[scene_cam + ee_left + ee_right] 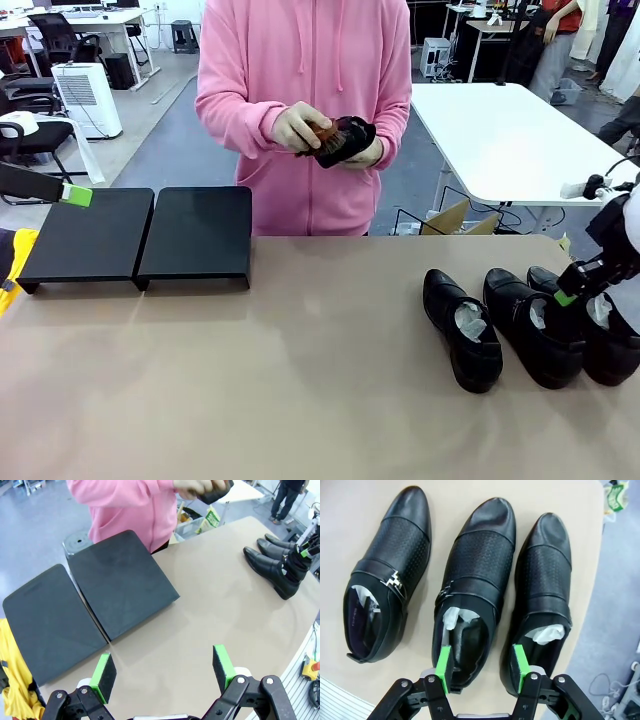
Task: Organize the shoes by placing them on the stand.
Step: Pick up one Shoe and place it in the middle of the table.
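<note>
Grasp preparation: three shoes [525, 335] are lying at the surface's [300, 400] right, well apart from the stand [140, 240]. We are holding the right hand [481, 652] part-open astride the adjoining side walls of the middle and right shoes, apparently for a pinch. The left hand [161, 652] is hovering released near the stand.

My left gripper [162, 662]: black links, green pads [106, 672], silver pivot screws.
Person I face [300, 100]: pink hoodie, drawstrings.

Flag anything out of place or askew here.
One shoe is off the table, in the person's hands at the far side, while the other three shoes sit together at the robot's right. The stand bears none yet. Nothing looks spilled or damaged.
</note>
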Available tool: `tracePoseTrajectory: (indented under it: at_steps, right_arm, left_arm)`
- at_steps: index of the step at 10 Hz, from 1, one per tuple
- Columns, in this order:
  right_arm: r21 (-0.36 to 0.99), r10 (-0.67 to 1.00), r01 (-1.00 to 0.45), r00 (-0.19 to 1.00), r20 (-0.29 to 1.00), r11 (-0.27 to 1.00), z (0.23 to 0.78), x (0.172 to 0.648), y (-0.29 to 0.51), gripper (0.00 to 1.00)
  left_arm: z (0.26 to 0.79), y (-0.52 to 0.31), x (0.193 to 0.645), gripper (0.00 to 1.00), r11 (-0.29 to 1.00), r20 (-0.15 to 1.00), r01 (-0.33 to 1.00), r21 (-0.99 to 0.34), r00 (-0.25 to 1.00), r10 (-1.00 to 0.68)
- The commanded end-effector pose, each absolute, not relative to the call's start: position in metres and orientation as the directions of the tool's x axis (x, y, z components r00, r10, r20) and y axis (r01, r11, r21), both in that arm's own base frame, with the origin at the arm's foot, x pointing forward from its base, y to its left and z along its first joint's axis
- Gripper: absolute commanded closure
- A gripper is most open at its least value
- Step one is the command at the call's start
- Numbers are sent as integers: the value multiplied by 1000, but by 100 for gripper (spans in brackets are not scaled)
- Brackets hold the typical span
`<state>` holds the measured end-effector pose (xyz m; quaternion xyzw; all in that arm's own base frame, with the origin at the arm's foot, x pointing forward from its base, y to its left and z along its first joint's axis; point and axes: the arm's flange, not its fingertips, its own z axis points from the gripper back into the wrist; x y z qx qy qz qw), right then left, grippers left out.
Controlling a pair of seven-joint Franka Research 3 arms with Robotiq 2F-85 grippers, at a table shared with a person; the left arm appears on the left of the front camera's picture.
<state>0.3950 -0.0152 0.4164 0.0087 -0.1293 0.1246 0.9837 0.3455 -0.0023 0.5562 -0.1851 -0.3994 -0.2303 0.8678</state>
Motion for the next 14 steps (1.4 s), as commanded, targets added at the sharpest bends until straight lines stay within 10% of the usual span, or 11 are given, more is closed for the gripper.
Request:
tracePoseTrajectory:
  at_steps: [1,12,14]
  right_arm:
    - [-72,225,-215,952,207,974,404,395,-6,38]
    - [-20,184,-183,979,91,983,342,407,-10,38]
    - [-17,195,-194,977,89,981,340,407,-10,72]
  left_arm:
    - [557,-1,345,0,819,783,558,-133,566,-258]
    - [557,-1,345,0,819,783,558,-133,566,-258]
    - [557,-1,345,0,819,783,558,-133,566,-258]
